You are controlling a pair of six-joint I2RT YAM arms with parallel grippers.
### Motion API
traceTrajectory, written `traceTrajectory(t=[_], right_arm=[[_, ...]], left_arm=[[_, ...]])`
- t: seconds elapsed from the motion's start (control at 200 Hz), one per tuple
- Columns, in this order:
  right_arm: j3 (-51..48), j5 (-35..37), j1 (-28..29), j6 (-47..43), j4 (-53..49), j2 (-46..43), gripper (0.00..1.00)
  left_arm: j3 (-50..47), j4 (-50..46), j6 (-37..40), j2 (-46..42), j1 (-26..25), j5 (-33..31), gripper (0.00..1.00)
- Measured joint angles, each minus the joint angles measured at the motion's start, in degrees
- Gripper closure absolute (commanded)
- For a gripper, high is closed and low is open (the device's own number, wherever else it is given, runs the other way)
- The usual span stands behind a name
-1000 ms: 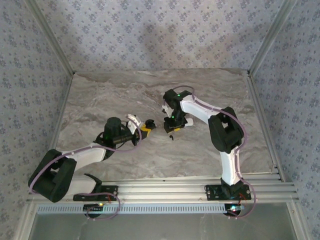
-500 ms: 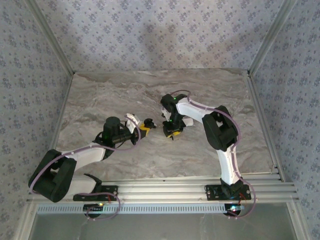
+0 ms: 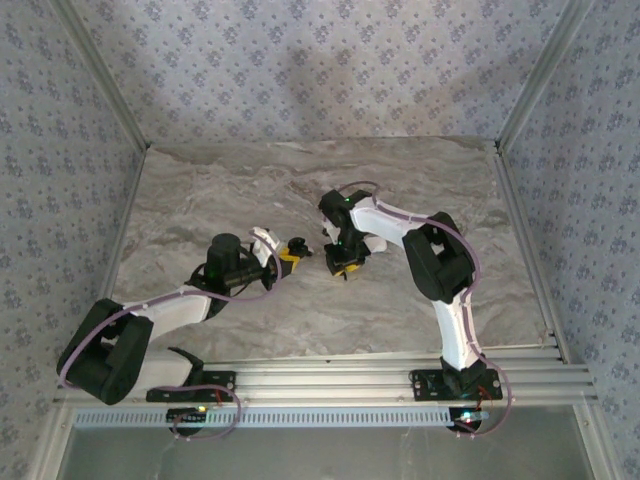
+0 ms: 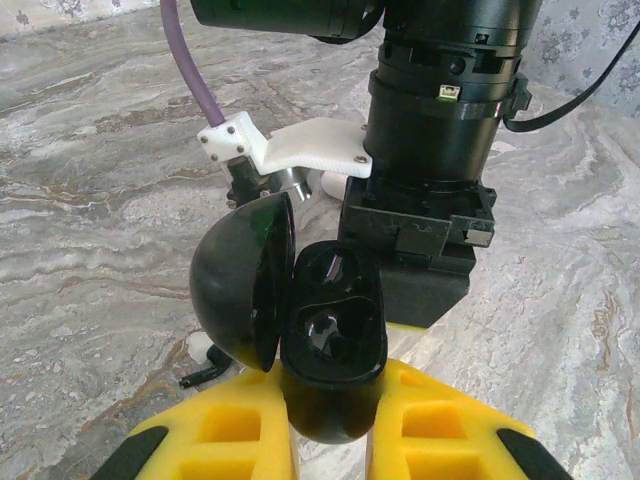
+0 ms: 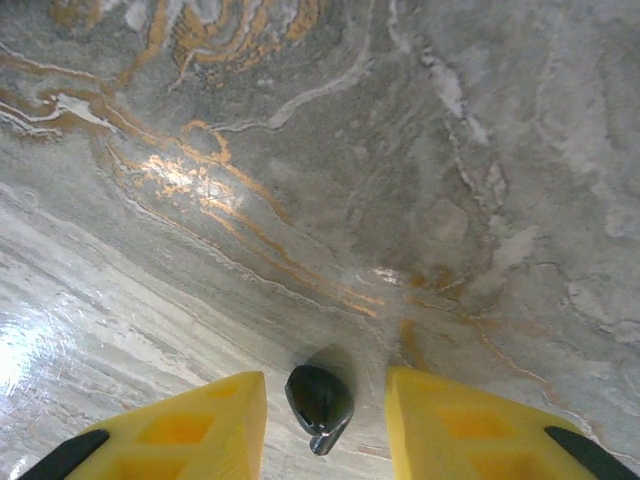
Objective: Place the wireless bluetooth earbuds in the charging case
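Between the yellow fingers (image 5: pixel 200 425) of the right gripper (image 5: pixel 322 425), low against the marble tabletop (image 5: pixel 400 150), the black earbud (image 5: pixel 318 398) is seen lying loose, with a strip of bare stone left on each side of it. Over the last second the right arm has been lowered toward the tabletop and settled over the earbud, and its jaws have been narrowed a little. The pick-up is therefore judged to be under way but not yet made. The jaws are held partly open, and nothing is gripped by them. Just to the left, the charging case (image 4: pixel 332 335) is clamped in the left gripper (image 4: pixel 330 400), whose jaws are closed tight on its lower body. The lid (image 4: pixel 245 285) is swung open to one side, and the dark wells, which appear empty, are turned toward the right arm. Once the earbud is pinched, only a short carry to the case is judged to be needed.
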Motion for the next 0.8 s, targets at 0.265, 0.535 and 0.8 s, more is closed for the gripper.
traceTrajectory(t=[0.265,0.535,0.8], right_arm=[[-0.5,0.63,0.17,0.5,0.11,0.0,0.69],[-1.38,2.01,0.22,1.92,0.9,-0.35,0.75],[-6.23,2.91,0.37,3.67,5.73,-3.91,0.8]], left_arm=[[0.0,0.0,-0.24,0.0,0.0,0.04,0.83],[0.0,-0.15,-0.39,0.0,0.0,0.24,0.83],[0.07,-1.25,-0.42,0.02,0.0,0.85,0.84]])
